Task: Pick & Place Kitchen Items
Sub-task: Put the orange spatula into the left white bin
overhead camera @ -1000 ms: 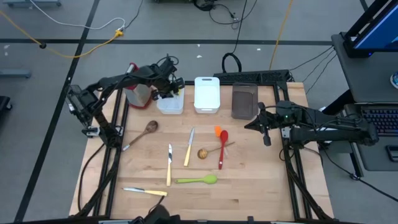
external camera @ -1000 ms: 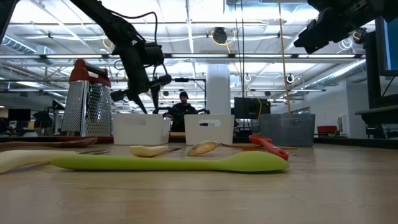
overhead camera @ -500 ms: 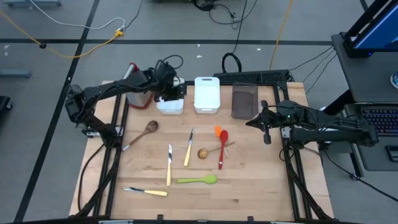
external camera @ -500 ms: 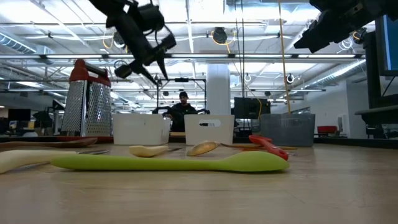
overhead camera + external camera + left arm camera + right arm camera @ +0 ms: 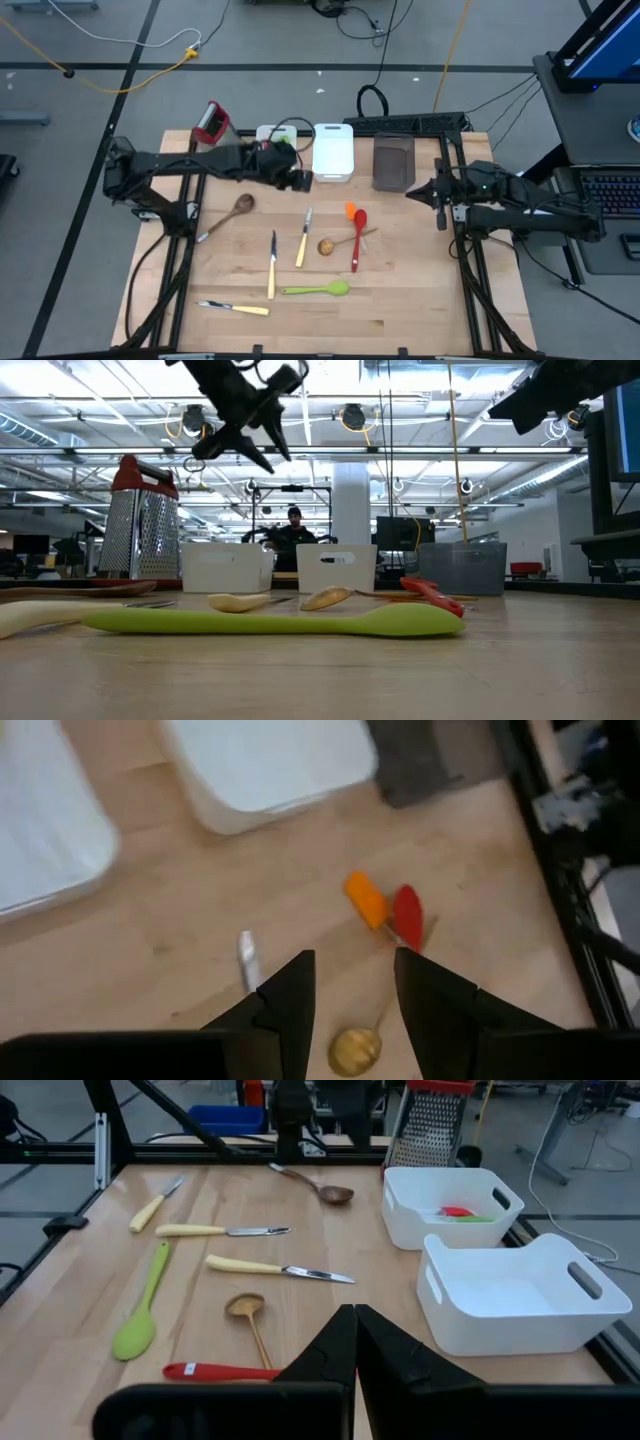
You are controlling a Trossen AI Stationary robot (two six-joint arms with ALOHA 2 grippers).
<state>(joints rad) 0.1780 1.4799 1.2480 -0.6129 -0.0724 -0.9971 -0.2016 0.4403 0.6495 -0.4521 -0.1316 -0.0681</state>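
**Left gripper** (image 5: 297, 180): mine, hanging over the table just left of centre in the high view, between the two white bins. Its fingers are apart with nothing between them. **Right gripper** (image 5: 441, 207): waiting at the right edge of the table, fingers pressed together and empty.

**Risks.**
- The orange spatula (image 5: 350, 211), red spoon (image 5: 357, 238) and small wooden spoon (image 5: 327, 246) lie bunched right of centre, handles apparently crossing. Closing on one may drag or flick a neighbour.
- Every utensil lies flat and slim on the board, so a shallow descent could let my fingertips skate off it, and a deep one could jam them into the wood.
- My left arm lies across the left white bin (image 5: 266, 133), so a careless swing might nudge its rim.

**Count on the table.**
- Cream-handled knives, three: centre (image 5: 305, 237), below centre (image 5: 272, 265), lower left (image 5: 235, 308).
- Wooden spoons, two: the small one and a larger one (image 5: 240, 205) at left.
- Green spoon (image 5: 318, 290), one.
- Red spoon, one.
- Orange spatula, one.
- White bins, two: the second one (image 5: 332, 152) is at top centre.
- Dark bin (image 5: 392, 163), one.
- Grater (image 5: 211, 122), one.

The left bin holds red and green pieces (image 5: 457, 1213); how many, I cannot tell.
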